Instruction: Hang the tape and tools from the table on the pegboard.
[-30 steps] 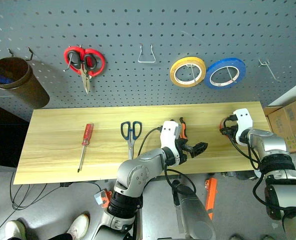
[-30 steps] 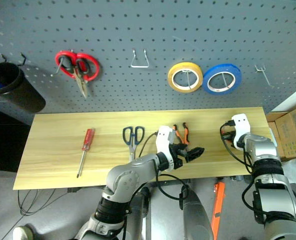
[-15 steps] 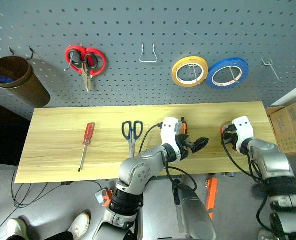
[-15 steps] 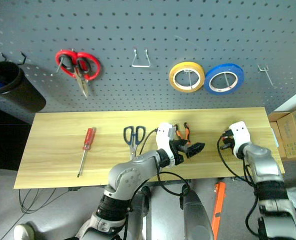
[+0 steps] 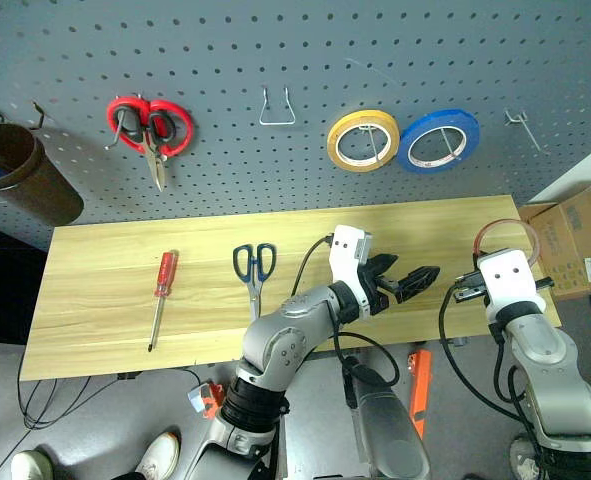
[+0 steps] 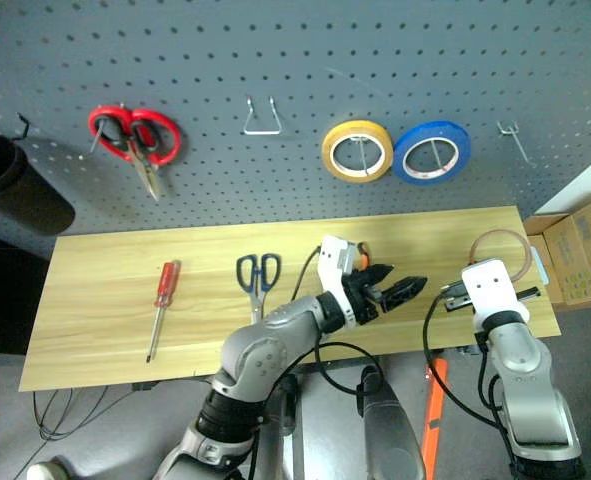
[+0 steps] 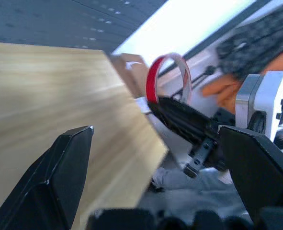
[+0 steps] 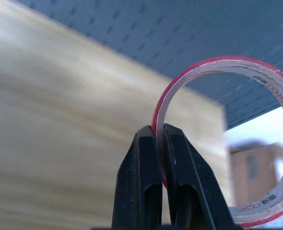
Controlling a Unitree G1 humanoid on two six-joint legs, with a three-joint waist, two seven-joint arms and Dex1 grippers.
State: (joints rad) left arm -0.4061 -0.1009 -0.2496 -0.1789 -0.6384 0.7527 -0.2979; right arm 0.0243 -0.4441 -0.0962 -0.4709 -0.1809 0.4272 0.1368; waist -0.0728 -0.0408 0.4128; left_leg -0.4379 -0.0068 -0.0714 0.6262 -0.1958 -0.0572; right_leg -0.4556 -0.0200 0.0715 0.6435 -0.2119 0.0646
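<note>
right end effector (image 8: 158,136) clenched on the rim of the tape (image 8: 227,139), a thin red ring held upright and clear of the bench (image 5: 105,290), above its right end. left end effector (image 5: 415,281) released, fingers spread wide with nothing between them, hovering over the right-centre of the bench and pointing toward the right arm; in the left wrist view the tape shows beyond its fingertips, well apart from them. dark-blue-handled scissors (image 5: 253,270) lie flat on the bench just left of the left arm, handles toward the pegboard (image 5: 275,40). red-handled screwdriver (image 5: 160,295) lies further left, handle toward the pegboard, tip toward the near edge. a sliver of orange by the left wrist may be the pliers; cannot tell. on the pegboard: red-handled scissors (image 5: 147,128) at left, a bare wire hook (image 5: 276,108) at centre, yellow roll (image 5: 362,140) and blue roll (image 5: 438,141) side by side to its right, another bare hook (image 5: 523,124) at far right. dark cup (image 5: 15,172) hangs at the far left.
</note>
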